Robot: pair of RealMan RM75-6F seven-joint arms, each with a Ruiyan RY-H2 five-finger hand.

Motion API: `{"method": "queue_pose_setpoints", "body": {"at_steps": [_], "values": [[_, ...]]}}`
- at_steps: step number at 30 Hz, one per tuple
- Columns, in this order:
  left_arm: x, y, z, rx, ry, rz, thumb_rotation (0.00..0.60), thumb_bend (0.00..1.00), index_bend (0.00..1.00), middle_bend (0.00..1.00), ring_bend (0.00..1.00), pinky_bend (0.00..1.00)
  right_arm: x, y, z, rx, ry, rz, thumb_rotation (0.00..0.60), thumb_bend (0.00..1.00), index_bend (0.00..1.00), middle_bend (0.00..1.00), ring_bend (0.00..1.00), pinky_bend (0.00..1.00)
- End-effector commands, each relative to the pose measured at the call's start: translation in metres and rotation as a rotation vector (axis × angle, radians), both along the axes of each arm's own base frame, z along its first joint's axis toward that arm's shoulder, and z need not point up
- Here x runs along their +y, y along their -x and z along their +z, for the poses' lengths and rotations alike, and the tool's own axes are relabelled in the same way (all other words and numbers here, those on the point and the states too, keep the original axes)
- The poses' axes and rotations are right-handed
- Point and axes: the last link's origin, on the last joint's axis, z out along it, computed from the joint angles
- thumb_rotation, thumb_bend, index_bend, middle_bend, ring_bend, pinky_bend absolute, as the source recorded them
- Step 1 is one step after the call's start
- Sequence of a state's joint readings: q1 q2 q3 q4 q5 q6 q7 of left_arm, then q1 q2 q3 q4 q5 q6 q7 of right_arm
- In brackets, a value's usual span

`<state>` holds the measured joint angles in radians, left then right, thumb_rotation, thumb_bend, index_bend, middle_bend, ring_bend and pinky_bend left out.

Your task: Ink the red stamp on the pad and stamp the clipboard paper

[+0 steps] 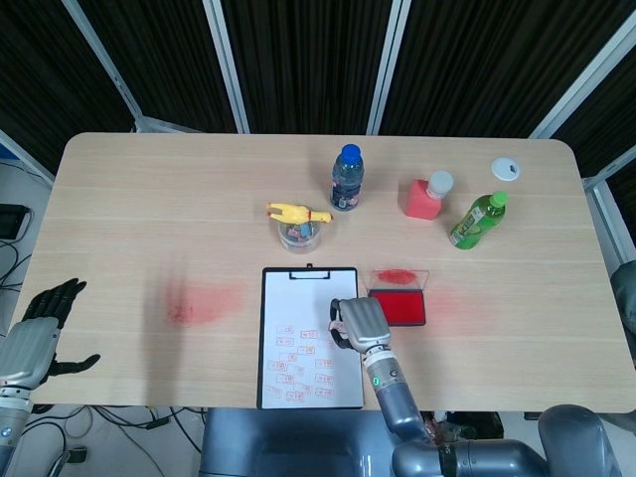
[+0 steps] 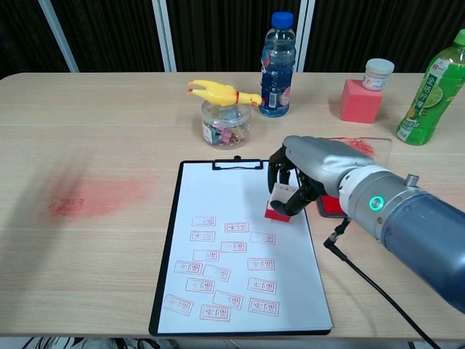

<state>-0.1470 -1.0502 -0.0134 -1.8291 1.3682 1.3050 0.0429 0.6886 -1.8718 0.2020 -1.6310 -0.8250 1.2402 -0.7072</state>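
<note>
My right hand holds the red stamp just above the right side of the clipboard paper, red face down. The paper carries several red stamp prints on its lower half. The red ink pad lies right of the clipboard; the chest view shows only a sliver of the ink pad behind my wrist. Its clear lid lies behind it. My left hand hovers over the table's front left corner with fingers apart and nothing in it.
Behind the clipboard stand a jar of clips with a yellow rubber chicken on it and a blue-capped water bottle. A pink block with a small jar, a green bottle, a white lid sit far right. A red ink smear marks the left.
</note>
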Motion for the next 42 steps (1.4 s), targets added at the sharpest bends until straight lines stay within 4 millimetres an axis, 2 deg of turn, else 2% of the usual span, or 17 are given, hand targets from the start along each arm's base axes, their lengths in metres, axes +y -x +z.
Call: {"method": "queue_pose_setpoints", "body": {"at_steps": [1,11,31,42], "values": [[0.0,0.0,0.0,-0.001,0.001,0.001,0.6,0.06,0.0,0.0,0.0,0.0,0.0,0.0,-0.003,0.006,-0.004,-0.001,0.6,0.57,0.93,0.77,0.82,0.93],[0.0,0.0,0.0,-0.002,0.003,0.0,0.6,0.06,0.0,0.0,0.0,0.0,0.0,0.005,-0.007,0.013,-0.009,-0.018,0.6,0.57,0.93,0.77,0.82,0.93],[0.001,0.0,0.0,-0.006,0.004,0.004,0.6,0.06,0.0,0.0,0.0,0.0,0.002,0.0,-0.016,-0.006,-0.02,-0.019,0.6,0.57,0.93,0.77,0.82,0.93],[0.001,-0.001,-0.001,-0.006,0.008,0.002,0.6,0.06,0.0,0.0,0.0,0.0,0.004,0.007,-0.021,0.011,-0.03,-0.035,0.6,0.57,0.93,0.78,0.82,0.93]]}}
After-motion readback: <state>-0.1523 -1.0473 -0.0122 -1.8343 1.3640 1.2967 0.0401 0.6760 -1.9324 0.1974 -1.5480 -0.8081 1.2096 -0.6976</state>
